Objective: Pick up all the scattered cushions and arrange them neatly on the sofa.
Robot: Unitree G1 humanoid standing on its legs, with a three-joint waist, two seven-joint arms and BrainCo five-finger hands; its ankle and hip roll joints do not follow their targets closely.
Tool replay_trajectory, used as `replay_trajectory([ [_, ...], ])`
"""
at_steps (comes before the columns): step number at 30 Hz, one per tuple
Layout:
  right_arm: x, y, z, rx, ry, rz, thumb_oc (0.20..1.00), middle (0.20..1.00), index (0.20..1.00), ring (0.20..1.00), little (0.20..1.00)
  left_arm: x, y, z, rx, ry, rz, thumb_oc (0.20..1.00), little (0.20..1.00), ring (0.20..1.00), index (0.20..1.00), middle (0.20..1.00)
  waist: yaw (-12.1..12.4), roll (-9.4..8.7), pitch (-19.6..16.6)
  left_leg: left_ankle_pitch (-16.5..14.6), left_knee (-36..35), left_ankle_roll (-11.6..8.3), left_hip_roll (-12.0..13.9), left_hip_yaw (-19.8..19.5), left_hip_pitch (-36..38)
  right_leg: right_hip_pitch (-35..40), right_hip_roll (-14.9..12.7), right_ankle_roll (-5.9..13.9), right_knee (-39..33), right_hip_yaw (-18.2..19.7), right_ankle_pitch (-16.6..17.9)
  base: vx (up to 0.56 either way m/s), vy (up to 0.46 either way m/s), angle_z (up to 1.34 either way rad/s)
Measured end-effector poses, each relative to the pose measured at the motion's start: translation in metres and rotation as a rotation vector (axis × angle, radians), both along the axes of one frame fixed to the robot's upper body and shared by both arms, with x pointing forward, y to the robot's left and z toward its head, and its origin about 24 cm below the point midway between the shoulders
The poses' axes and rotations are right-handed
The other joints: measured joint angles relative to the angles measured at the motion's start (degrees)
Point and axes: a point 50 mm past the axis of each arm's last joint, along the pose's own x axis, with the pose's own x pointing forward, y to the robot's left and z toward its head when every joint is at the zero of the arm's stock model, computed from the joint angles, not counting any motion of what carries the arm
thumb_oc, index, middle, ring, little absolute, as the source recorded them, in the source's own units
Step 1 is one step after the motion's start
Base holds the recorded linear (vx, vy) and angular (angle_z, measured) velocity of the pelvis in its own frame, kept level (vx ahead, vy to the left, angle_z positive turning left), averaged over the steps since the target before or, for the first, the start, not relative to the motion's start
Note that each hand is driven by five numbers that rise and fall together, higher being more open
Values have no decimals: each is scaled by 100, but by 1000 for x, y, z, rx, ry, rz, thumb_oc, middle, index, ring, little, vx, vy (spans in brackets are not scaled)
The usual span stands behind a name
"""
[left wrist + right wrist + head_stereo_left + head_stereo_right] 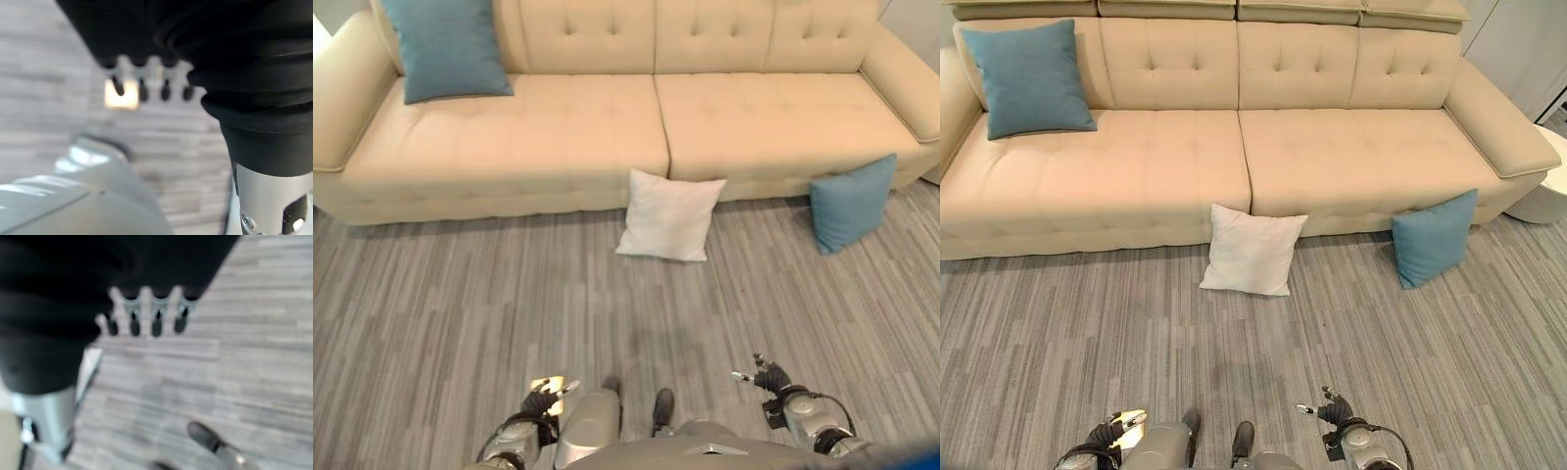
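Looking down from the head camera, I have both hands low, hanging over the grey striped floor (1058,333) and holding nothing. Left hand (544,398) sits at the lower left, fingers straight and relaxed; its wrist view shows the dark-tipped fingers (142,90) in a loose row over floor with a bright yellow square on it. Right hand (1330,409) at the lower right, fingers spread apart too; the wrist view confirms the fingertips (156,325) are extended, nothing clamped.

Cushions, all well apart from either hand:
- White cushion (1250,252) straight ahead between the two hands, far out, standing tilted on the floor with its top edge leaning against the front of the beige sofa (1332,147) near the seam between the seats.
- Blue floor cushion (1435,237) ahead and out past the right hand, on the floor, propped against the sofa front at the right end, below the armrest.
- Blue sofa cushion (1028,76) far ahead beyond the left hand, already up on the seat, leaning on the backrest at the left end.

A white round object (1549,191) is by the sofa's right end; I can't tell what it is.
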Motion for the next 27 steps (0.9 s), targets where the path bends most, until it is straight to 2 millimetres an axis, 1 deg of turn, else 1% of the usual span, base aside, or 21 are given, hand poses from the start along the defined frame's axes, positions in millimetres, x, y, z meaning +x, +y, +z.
replay_trajectory([
  [2,-4,-1,-2,-4,18,-1,1000,1000,1000,1000,1000,1,0,0,0,-2,1,1000,1000,1000,1000,1000,26,95,21,283,-216,44,48,-7,-50,168,33,9,24,53,-101,290,157,-28],
  [4,-6,-1,-3,-1,26,-1,1000,1000,1000,1000,1000,-10,1,-3,-1,25,9,1000,1000,1000,1000,1000,73,155,-52,343,-103,176,69,21,0,358,25,104,31,173,-253,289,211,-54],
  [5,-27,3,-11,19,74,-21,1000,1000,1000,1000,1000,-36,0,-8,-7,87,27,1000,1000,1000,1000,1000,-7,164,-401,582,-516,555,36,159,539,404,-155,475,659,288,-657,276,259,-46],
  [6,-31,5,-12,26,81,-24,1000,1000,1000,1000,1000,-35,1,-8,-4,83,23,1000,1000,1000,1000,1000,-1,188,-425,576,-637,647,15,166,706,306,-210,583,1071,264,-731,188,229,-44],
  [7,-32,6,-13,30,86,-29,1000,1000,1000,1000,1000,-27,2,-6,0,65,14,1000,1000,1000,1000,1000,-7,187,-424,500,-722,743,-17,200,869,82,-298,682,1653,280,-788,120,158,-18],
  [8,-29,6,-12,31,78,-26,1000,1000,1000,1000,1000,-18,3,-4,3,45,4,1000,1000,1000,1000,1000,-34,244,-400,431,-791,838,-25,207,1045,-384,-357,794,2781,299,-848,126,128,-17],
  [9,-25,8,-10,38,60,-20,1000,1000,1000,1000,1000,-13,4,-3,8,40,-10,1000,1000,1000,1000,1000,-56,286,-373,381,-796,861,-45,242,1159,-895,-486,960,3925,301,-803,90,60,5],
  [10,-23,12,-10,50,46,-14,1000,1000,1000,1000,1000,-8,3,-1,16,28,-39,1000,1000,1000,1000,1000,-128,281,-394,336,-783,791,-104,261,1260,-1159,-610,1108,4369,319,-903,202,74,5],
  [11,-24,17,-11,58,51,8,1000,1000,1000,1000,1000,-1,3,1,18,11,-70,1000,1000,1000,1000,1000,-109,339,-378,159,-765,740,-148,294,1441,-1591,-700,1121,4312,352,-925,273,13,6],
  [13,-15,22,-7,67,17,28,1000,1000,1000,1000,1000,4,1,2,15,5,-82,1000,1000,1000,1000,1000,-144,392,-342,-31,-834,633,-173,287,1611,-1909,-713,1084,3535,297,-923,217,-31,-14],
  [15,-11,24,-5,75,-4,33,1000,1000,1000,1000,1000,-2,2,0,16,27,-82,1000,1000,1000,1000,1000,-151,340,-345,-43,-883,687,-204,318,1732,-2054,-628,1000,2459,275,-585,194,-58,-7],
  [16,-11,24,-5,76,-6,33,1000,1000,1000,1000,1000,-2,1,0,18,29,-91,1000,1000,1000,1000,1000,-187,363,-328,-152,-882,606,-240,286,1800,-2210,-592,997,2180,292,-380,216,-68,13],
  [17,-15,23,-6,74,9,30,1000,1000,1000,1000,1000,-4,1,-1,17,35,-89,1000,1000,1000,1000,1000,-207,351,-344,-259,-873,594,-267,272,1878,-2273,-522,995,1823,370,-143,279,-131,28],
  [18,-16,23,-7,73,14,28,1000,1000,1000,1000,1000,-10,1,-2,15,45,-77,1000,1000,1000,1000,1000,-300,315,-346,-329,-857,653,-332,148,2045,-2276,-393,977,1495,523,189,289,-160,38],
  [19,-18,22,-8,69,23,24,1000,1000,1000,1000,1000,-14,1,-3,14,55,-77,1000,1000,1000,1000,1000,-347,313,-352,-398,-854,652,-329,102,2125,-2263,-318,917,1575,556,247,347,-231,44],
  [21,-19,20,-9,65,33,21,1000,1000,1000,1000,1000,-15,-1,-4,9,56,-79,1000,1000,1000,1000,1000,-313,343,-381,-493,-858,592,-288,92,2311,-2169,-218,801,1702,330,298,189,-154,22],
  [22,-19,21,-9,64,32,22,1000,1000,1000,1000,1000,-20,-1,-5,6,67,-78,1000,1000,1000,1000,1000,-292,350,-404,-567,-803,483,-259,-22,2364,-2024,-132,696,1689,286,324,111,-152,27],
  [23,-21,21,-9,65,38,22,1000,1000,1000,1000,1000,-23,0,-6,7,74,-81,1000,1000,1000,1000,1000,-311,265,-460,-577,-656,468,-308,-59,2315,-1814,-118,504,1437,290,441,140,-199,37],
  [24,-20,17,-9,56,39,14,1000,1000,1000,1000,1000,-23,-4,-7,0,76,-86,1000,1000,1000,1000,1000,-282,254,-480,-618,-552,401,-254,-115,2319,-1625,-61,189,1204,258,551,112,-193,54],
  [26,-21,14,-9,50,39,12,1000,1000,1000,1000,1000,-24,-4,-7,-2,80,-87,1000,1000,1000,1000,1000,-266,225,-482,-682,4,298,-272,-194,2100,-1162,-47,26,582,145,732,91,-178,45],
  [27,-21,13,-9,47,39,12,1000,1000,1000,1000,1000,-24,-4,-7,-3,80,-84,1000,1000,1000,1000,1000,-222,208,-479,-750,408,189,-303,-186,1960,-947,-50,-35,308,132,799,71,-162,21],
])
